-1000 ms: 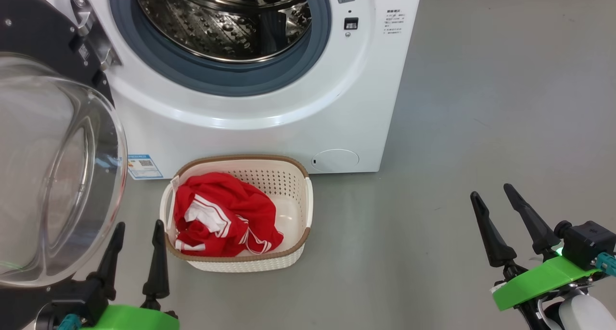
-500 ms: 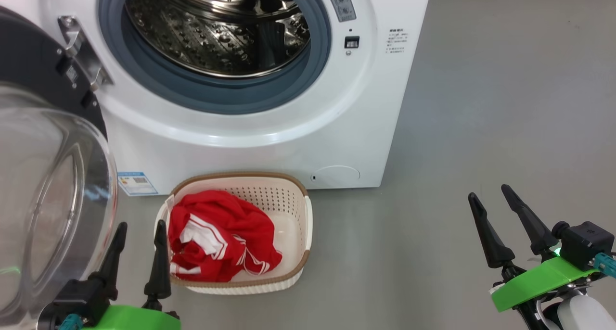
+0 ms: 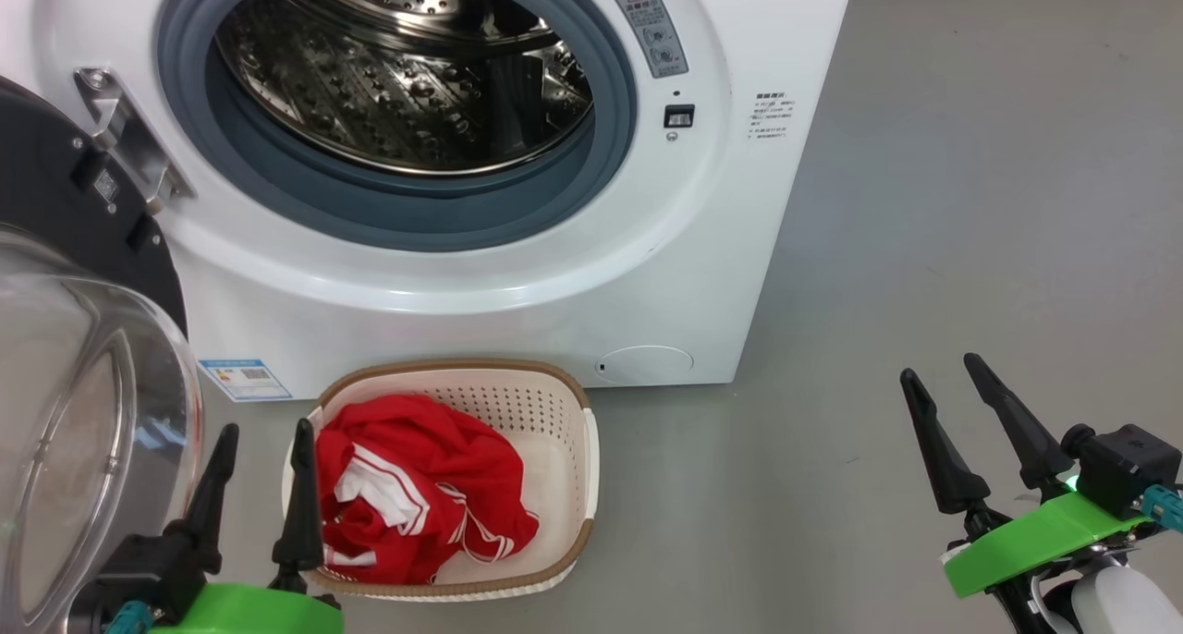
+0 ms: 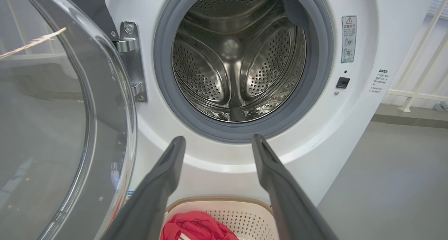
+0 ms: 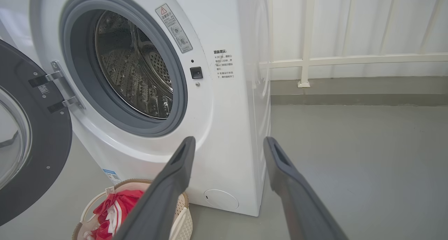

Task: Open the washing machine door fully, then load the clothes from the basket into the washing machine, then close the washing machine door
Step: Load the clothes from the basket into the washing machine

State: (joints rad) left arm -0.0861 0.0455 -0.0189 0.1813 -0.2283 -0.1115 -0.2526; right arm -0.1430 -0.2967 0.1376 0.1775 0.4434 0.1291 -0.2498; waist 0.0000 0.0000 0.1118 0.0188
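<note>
**Door open wide, red clothes in the basket, both tools empty**

The grey floor (image 3: 924, 200) carries a big white front-loading washing machine (image 3: 554, 274), which stands at the upper left of the head view. Its large round door (image 3: 55, 200), with a wide glossy black rim and a bulging clear glass bowl, is swung out to the robot's left on a metal hinge (image 3: 125, 135). The glass bowl faces out into the room. The opening is uncovered: a grey rubber ring (image 3: 416, 223) frames a perforated steel drum (image 3: 397, 89), and no fabric can be seen inside it.

On the floor just in front of the machine's lower edge sits a small cream-white perforated plastic basket (image 3: 582, 486), rounded rectangular, with a brown woven-look rim. The bright red clothes (image 3: 416, 495) with white stripes lie bunched in its left half, and its right half shows bare plastic.

The left tool (image 3: 265, 428) is at the lower left, its two long dark fingers spread wide and holding nothing. They point up the head view between the door's glass and the basket's left end. One finger overlaps the basket rim in that view, and contact cannot be judged. The right tool (image 3: 941, 366) is well apart from the basket at the lower right, over bare floor, equally spread and empty.

A small blue label sticker (image 3: 245, 380) sits low on the machine's front, left of the basket.
</note>
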